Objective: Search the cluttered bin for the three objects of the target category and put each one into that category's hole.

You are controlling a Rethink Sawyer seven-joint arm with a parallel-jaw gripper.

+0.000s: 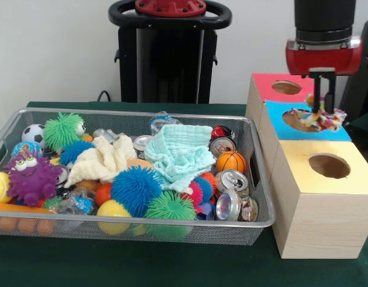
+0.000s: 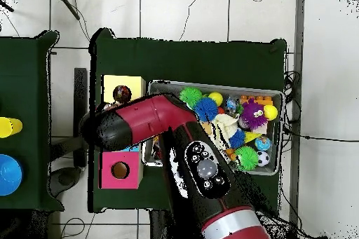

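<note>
In the front view, the red and black gripper (image 1: pixel 322 95) is seen at the upper right of the frame, hanging just right of the round hole in the blue-topped wooden box (image 1: pixel 278 115). A multicoloured frilly fabric bundle (image 1: pixel 318 118) is pinched between the closed fingers, its lower part resting at the hole's rim; it is judged to be held too far right to drop straight in on release. The red-topped box (image 1: pixel 266 84) behind and the yellow-topped box (image 1: pixel 318 197) in front stand touching it, so little room is left sideways. The wire mesh bin (image 1: pixel 263 179), crowded with spiky balls, cans and cloths, sits just beside the boxes on the dark green table (image 1: pixel 142 266).

In the overhead view, the fingers and bundle are hidden under the arm (image 2: pixel 161 120), which crosses the bin's left edge.
</note>
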